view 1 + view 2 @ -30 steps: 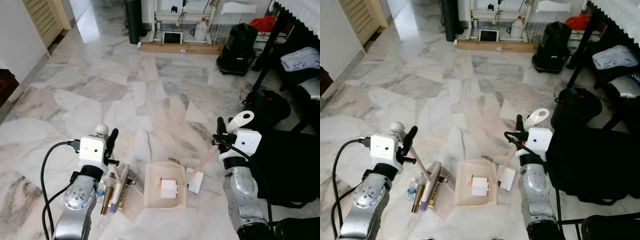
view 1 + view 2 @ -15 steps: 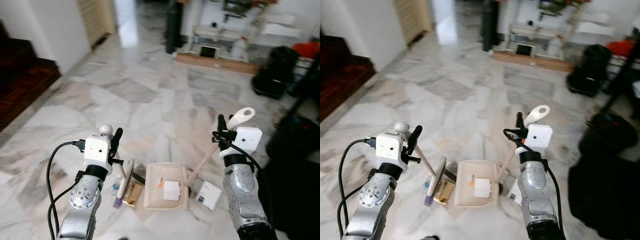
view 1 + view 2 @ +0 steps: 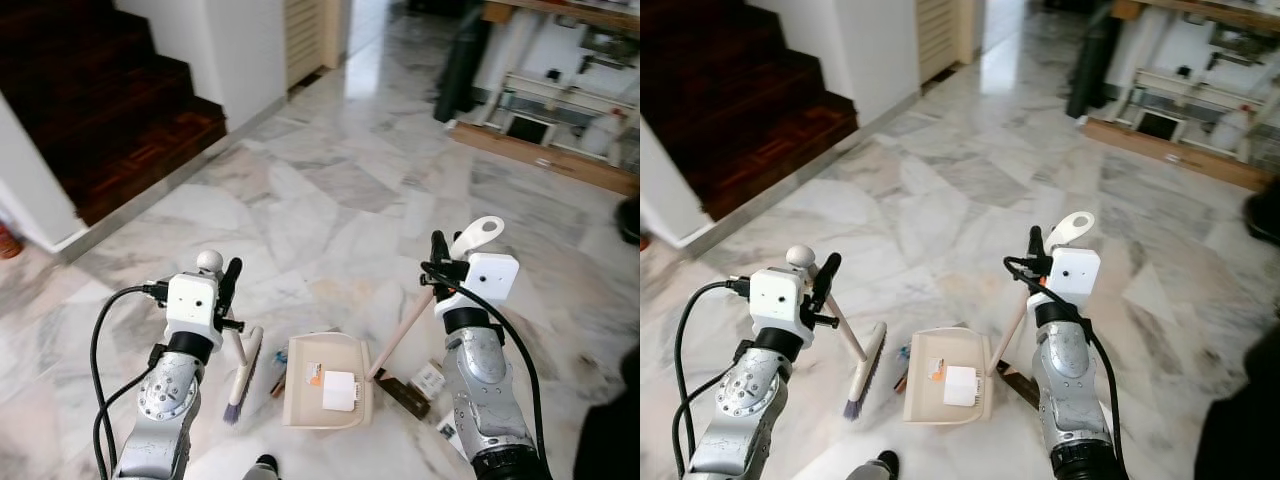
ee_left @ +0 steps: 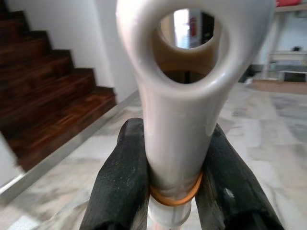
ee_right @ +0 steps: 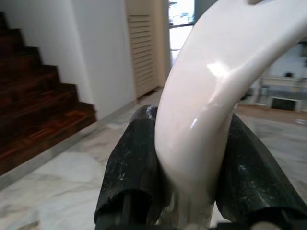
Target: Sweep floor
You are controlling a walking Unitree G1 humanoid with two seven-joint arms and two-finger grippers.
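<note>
My left gripper (image 3: 228, 285) is shut on the pale handle of a small brush. The brush head (image 3: 243, 372) rests on the marble floor just left of a cream dustpan (image 3: 325, 380). In the left wrist view both black fingers (image 4: 120, 182) clamp the handle's looped end (image 4: 175, 120). My right gripper (image 3: 440, 262) is shut on the dustpan's long slanted handle (image 3: 400, 335). Its white hooked tip (image 5: 211, 96) sits between the fingers in the right wrist view. The pan lies flat on the floor with a white piece of paper (image 3: 339, 389) inside it. Loose litter (image 3: 405, 392) lies right of the pan.
Dark wooden stairs (image 3: 100, 110) rise at the far left beside a white wall. At the back right stand a black cylinder (image 3: 455, 60), a long cardboard box (image 3: 545, 160) and a low white shelf (image 3: 560, 90). A dark shape (image 3: 610, 440) fills the lower right corner.
The whole view has swung left: the stairs have come in and the black bags on the right have gone out. Both grips on brush and dustpan are unchanged.
</note>
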